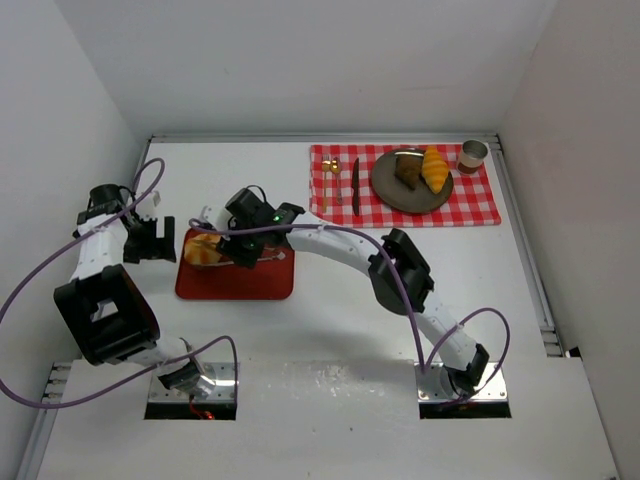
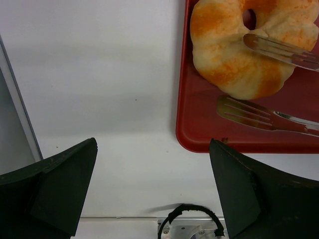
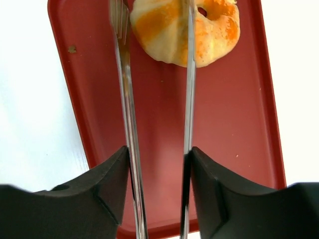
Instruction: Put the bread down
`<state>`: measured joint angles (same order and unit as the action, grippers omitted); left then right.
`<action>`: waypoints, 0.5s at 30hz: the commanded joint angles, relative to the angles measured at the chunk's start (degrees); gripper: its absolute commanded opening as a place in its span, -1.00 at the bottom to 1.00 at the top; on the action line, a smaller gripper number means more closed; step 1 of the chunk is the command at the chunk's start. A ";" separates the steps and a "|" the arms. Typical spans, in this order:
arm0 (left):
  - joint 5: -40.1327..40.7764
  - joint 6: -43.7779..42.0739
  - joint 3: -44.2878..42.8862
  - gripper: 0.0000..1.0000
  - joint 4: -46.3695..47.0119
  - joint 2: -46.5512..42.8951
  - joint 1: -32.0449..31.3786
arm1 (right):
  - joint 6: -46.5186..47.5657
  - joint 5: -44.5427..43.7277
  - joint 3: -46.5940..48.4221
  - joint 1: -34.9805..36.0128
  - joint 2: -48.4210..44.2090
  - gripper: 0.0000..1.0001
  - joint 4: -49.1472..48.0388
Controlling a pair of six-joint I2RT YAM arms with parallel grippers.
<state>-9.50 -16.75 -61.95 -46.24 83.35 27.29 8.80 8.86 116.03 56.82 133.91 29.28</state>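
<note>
A round pale-golden bun (image 1: 203,250) lies at the left end of a red tray (image 1: 240,282). My right gripper (image 1: 245,243) hovers over the tray, shut on metal tongs (image 3: 127,99). In the right wrist view, one tong arm crosses the bun (image 3: 169,30) and the forked arm lies just left of it, over the tray (image 3: 164,124). My left gripper (image 1: 150,240) is open and empty on the table left of the tray. Its view shows the bun (image 2: 234,55), the tongs (image 2: 259,117) and the tray's corner (image 2: 199,134). A croissant (image 1: 435,168) and a dark brown lump (image 1: 407,168) sit on a grey plate (image 1: 390,192).
The plate rests on a red checkered cloth (image 1: 480,205) at the back right, with a knife (image 1: 355,186), a gold utensil (image 1: 327,180) and a small cup (image 1: 473,155). White walls close in the table on three sides.
</note>
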 commanded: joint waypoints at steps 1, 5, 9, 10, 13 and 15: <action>-1.66 -0.91 -0.01 1.00 -0.08 0.23 1.19 | 2.45 -1.30 1.66 0.49 -1.54 -0.03 -0.01; -2.19 -1.44 -0.01 1.00 -0.08 0.85 2.33 | 3.33 -1.13 -0.10 0.57 -1.10 -0.50 1.04; -2.19 -1.44 -0.01 1.00 -0.08 1.38 2.86 | 3.07 -1.57 -0.19 0.40 -2.16 -0.90 1.05; -2.71 -1.44 -0.01 1.00 -0.08 1.38 2.86 | 2.98 -1.74 -0.19 0.49 -3.38 -0.93 0.78; -2.72 -1.44 -0.54 1.00 -0.08 1.38 2.86 | 2.45 -1.66 -0.80 0.57 -6.27 -0.96 -0.36; -3.34 -1.44 -0.54 1.00 -0.60 1.38 2.86 | 1.58 -1.39 -1.68 0.40 -7.95 -0.99 -3.33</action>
<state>-11.05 -17.54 -61.95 -46.26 84.75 29.39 11.09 7.60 114.61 57.14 132.99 30.96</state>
